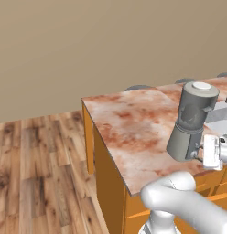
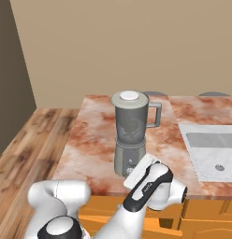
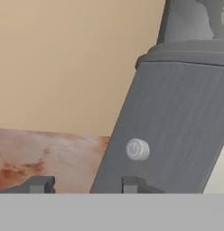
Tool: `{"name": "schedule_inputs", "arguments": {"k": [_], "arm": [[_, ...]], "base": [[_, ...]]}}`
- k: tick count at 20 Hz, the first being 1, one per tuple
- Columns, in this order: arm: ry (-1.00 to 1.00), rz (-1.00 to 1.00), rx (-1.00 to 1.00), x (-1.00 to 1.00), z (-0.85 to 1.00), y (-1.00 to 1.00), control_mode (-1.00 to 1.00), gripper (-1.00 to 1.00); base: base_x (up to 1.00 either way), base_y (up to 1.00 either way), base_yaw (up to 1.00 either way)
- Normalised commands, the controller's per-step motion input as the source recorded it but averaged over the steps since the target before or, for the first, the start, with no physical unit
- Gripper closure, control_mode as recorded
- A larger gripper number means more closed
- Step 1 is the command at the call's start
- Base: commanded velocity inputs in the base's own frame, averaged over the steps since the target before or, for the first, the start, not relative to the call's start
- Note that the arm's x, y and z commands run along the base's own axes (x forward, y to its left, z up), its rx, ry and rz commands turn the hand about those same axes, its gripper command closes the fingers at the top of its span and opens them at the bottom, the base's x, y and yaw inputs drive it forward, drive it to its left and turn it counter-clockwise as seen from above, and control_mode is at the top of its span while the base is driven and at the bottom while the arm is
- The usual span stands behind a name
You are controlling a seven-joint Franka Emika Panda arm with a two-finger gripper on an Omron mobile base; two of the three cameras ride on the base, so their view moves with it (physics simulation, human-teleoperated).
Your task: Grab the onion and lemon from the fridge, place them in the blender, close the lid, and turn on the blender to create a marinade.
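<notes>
My tool [image 3: 82, 184] sits at the bottom of the hand view, jaws drawn narrow and holding nothing. It faces the blender [image 2: 130, 135] base on the table [image 1: 133, 128], just below its round button [image 3: 137, 149]. The lid [image 2: 130, 97] rests on the jar.

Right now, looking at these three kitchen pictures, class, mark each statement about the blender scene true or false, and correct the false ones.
1. The lid sits on top of the blender. True.
2. The blender lies tipped on its side. False: it stands upright on the marble counter.
3. The gripper is near the blender's base, close to a small round button. True.
4. The blender stands inside the sink. False: it stands on the counter beside the sink.
5. The jar's handle faces toward the sink in the right base view. True.
6. The floor is white tile. False: it is brown wood planks.
</notes>
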Motion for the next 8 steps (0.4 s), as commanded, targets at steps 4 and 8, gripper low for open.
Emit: {"name": "schedule_inputs", "arguments": {"k": [4,8], "arm": [[-0.08,0.00,0.00,-0.39,-0.02,-0.16,-1.00,-1.00],[-0.18,0.00,0.00,-0.66,0.20,-0.17,-1.00,-1.00]], "base": [[0.00,0.00,0.00],[0.00,0.00,0.00]]}}
